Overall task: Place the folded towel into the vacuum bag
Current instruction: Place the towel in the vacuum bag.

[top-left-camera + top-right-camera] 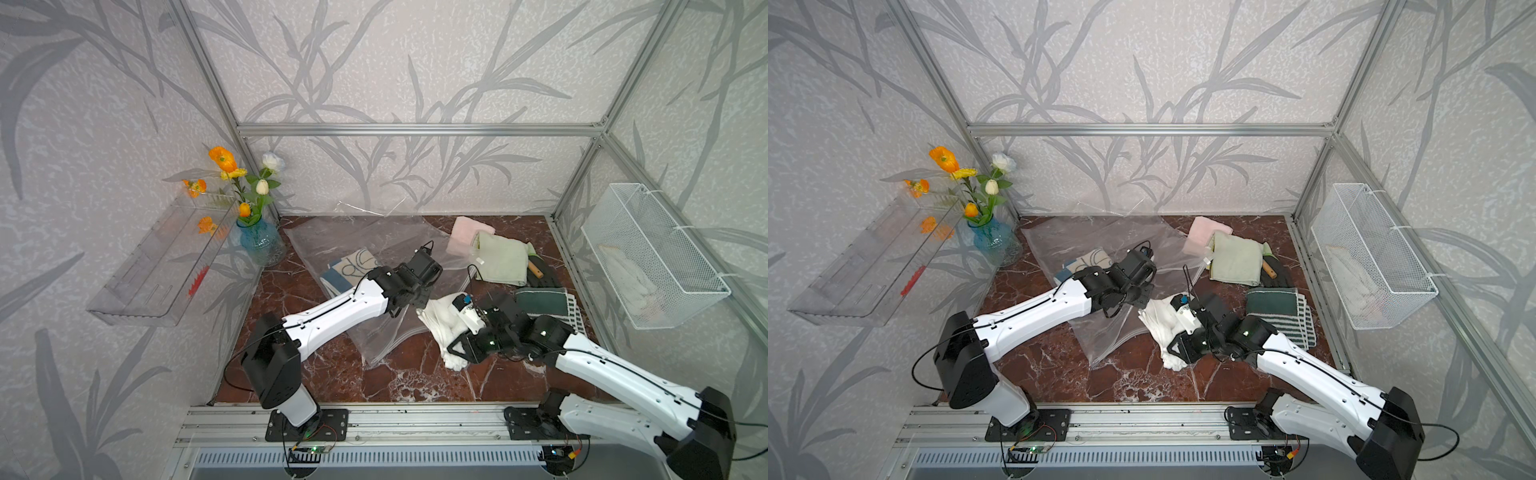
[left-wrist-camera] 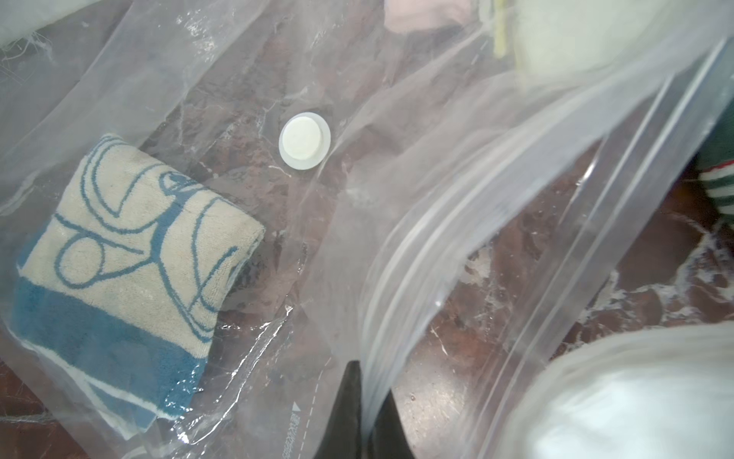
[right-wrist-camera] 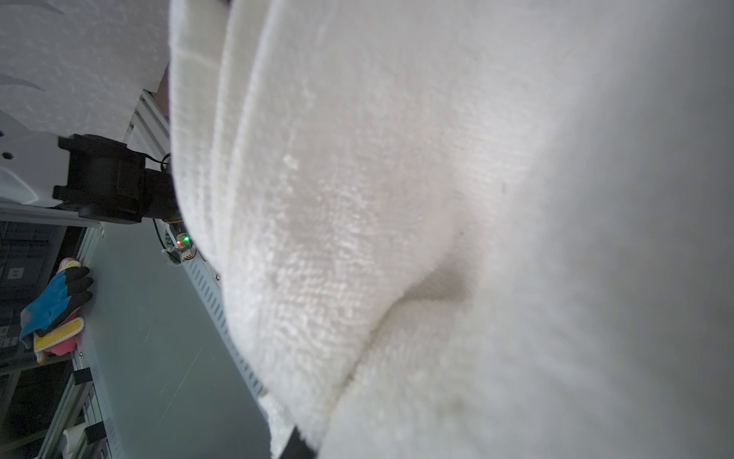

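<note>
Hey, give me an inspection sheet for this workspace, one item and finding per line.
Surface: brown marble tabletop, partly covered.
Job's things: vacuum bag lies on it, blue-patterned towel inside; white towel hangs outside, beside the zip edge.
Clutter: pink towel, green towel, striped dark towel on the right side.
Grippers: left gripper, fingers shut on the vacuum bag's zip edge; right gripper shut on the white towel.
Cables: black cable loops beside the left arm's base.
Surroundings: flower vase in a corner; clear shelf, wire basket on side walls.
</note>
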Robot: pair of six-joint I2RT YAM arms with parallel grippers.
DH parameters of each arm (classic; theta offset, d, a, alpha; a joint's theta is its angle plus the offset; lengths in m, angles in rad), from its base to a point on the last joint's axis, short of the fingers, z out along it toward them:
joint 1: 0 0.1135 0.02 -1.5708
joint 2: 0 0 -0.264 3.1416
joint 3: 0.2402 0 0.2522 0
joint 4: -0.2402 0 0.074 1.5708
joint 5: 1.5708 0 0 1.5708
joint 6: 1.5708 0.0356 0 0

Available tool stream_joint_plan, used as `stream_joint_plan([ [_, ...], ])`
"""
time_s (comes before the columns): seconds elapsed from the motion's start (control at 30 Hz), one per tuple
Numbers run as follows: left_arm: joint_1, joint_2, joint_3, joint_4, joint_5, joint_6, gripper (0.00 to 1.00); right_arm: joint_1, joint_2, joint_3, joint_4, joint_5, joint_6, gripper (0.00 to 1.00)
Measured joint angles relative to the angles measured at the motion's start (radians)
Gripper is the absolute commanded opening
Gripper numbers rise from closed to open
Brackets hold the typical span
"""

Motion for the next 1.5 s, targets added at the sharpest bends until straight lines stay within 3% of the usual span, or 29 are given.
stream_joint_plan([
  [0.3, 0.004, -0.055, -0.04, 0.066, 0.047, -0.036, 0.0, 0.002, 0.306, -0.03, 0.112, -0.006, 0.017, 0.0],
  [0.5, 0.006, -0.083, -0.075, 0.121, 0.102, -0.045, 0.0, 0.002, 0.281, -0.048, 0.056, -0.005, 0.005, 0.0],
  [0.7, 0.006, -0.083, -0.106, 0.149, 0.146, -0.066, 0.0, 0.002, 0.251, 0.038, 0.043, -0.027, -0.012, 0.0],
  [0.87, 0.007, -0.097, -0.124, 0.18, 0.147, -0.087, 0.0, 0.002, 0.361, 0.111, 0.149, -0.074, -0.013, 0.0],
  [1.2, 0.014, -0.152, -0.17, 0.214, 0.128, -0.127, 0.0, 0.002, 0.581, 0.056, 0.351, -0.084, -0.051, 0.0],
  [1.5, 0.052, -0.196, -0.17, 0.225, 0.124, -0.134, 0.0, 0.003, 0.611, 0.068, 0.375, -0.076, -0.11, 0.01],
])
